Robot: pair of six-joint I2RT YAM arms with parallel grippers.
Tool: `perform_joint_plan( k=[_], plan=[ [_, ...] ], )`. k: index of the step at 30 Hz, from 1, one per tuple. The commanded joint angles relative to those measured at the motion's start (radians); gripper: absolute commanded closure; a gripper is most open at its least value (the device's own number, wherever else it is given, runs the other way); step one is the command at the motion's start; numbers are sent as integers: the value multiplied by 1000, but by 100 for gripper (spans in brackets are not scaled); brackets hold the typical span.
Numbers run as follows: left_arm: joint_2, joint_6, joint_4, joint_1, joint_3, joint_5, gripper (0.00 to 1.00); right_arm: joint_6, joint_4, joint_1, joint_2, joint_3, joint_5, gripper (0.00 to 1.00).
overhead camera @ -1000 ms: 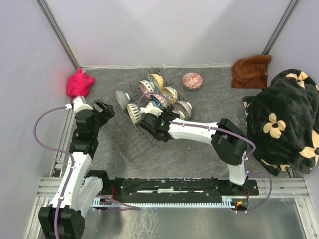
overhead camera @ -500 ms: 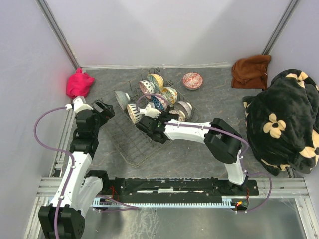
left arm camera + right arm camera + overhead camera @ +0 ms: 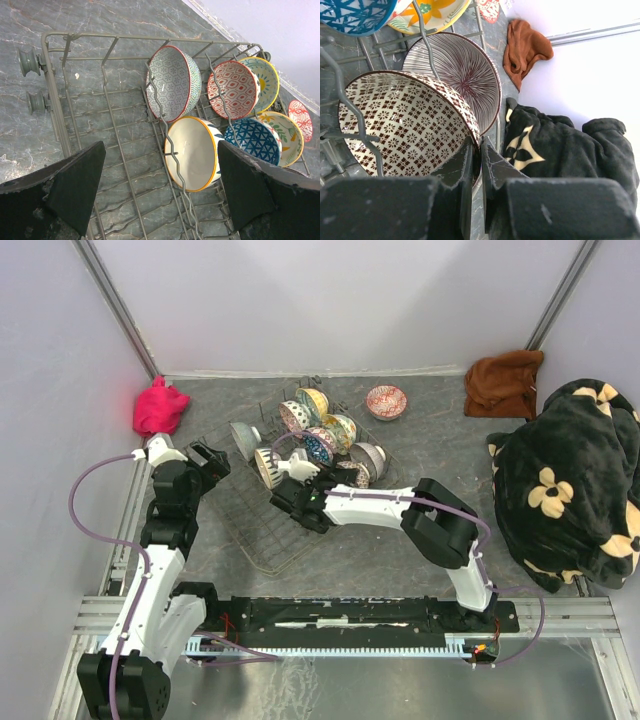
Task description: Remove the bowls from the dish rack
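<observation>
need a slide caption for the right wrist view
Right gripper pinches the rim of a brown patterned bowl standing in the dish rack, a striped bowl just behind it.

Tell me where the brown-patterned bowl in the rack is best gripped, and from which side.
Pinch the rim of the brown-patterned bowl at the edge facing the right gripper, one finger inside, one outside. It stands tilted on edge among the tines, and the striped bowl crowds its far side.

nine bowls [image 3: 386,400], one dish rack [image 3: 242,522], two cloths [image 3: 160,408], one blanket [image 3: 570,480].
</observation>
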Motion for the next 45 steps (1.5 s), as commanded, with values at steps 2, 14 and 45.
perform_joint_plan(
  k=[2, 14, 45],
  plan=[
    [-5, -15, 56, 2, -3, -10, 1, 10, 16, 47, -70, 32, 124, 99],
    [-10, -20, 51, 2, -5, -12, 1, -25, 19, 71, -162, 47, 145, 99],
    [-18, -38, 50, 2, 8, 56, 1, 61, -6, -602, -211, 560, -908, 99]
  ],
)
